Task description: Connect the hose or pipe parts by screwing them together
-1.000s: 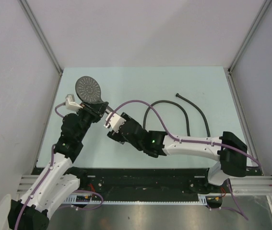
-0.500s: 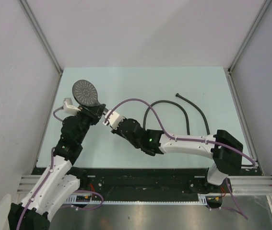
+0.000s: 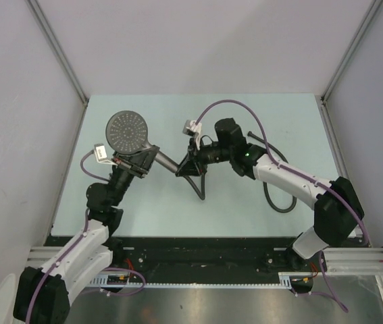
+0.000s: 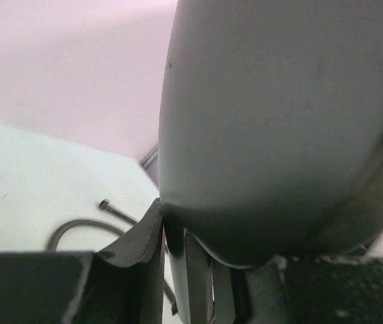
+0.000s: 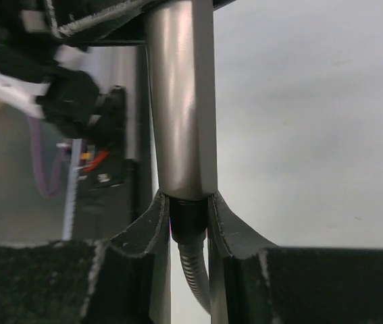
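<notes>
The dark grey shower head (image 3: 127, 131) is lifted off the table, dotted face up, its straight handle (image 3: 166, 160) pointing right. My left gripper (image 3: 139, 160) is shut on the handle just below the head. In the left wrist view the head's back (image 4: 279, 121) fills the frame above that gripper (image 4: 201, 277). My right gripper (image 3: 186, 167) is shut on the hose's black end nut (image 5: 188, 219), which butts against the handle's end (image 5: 181, 101). The grey hose (image 3: 202, 185) (image 3: 280, 206) hangs from the nut, loops behind the right arm, and its free end (image 3: 250, 134) lies at the back.
Pale green table (image 3: 144, 202) with grey side walls and a black rail (image 3: 198, 251) along the near edge. Purple robot cables (image 3: 228, 104) arch over the right wrist. In the left wrist view, part of the hose (image 4: 76, 226) lies on the table.
My right arm has risen a little and turned, and its jaws have shut on the hose nut at the handle's end. The shower head has risen and turned, handle now pointing right.
</notes>
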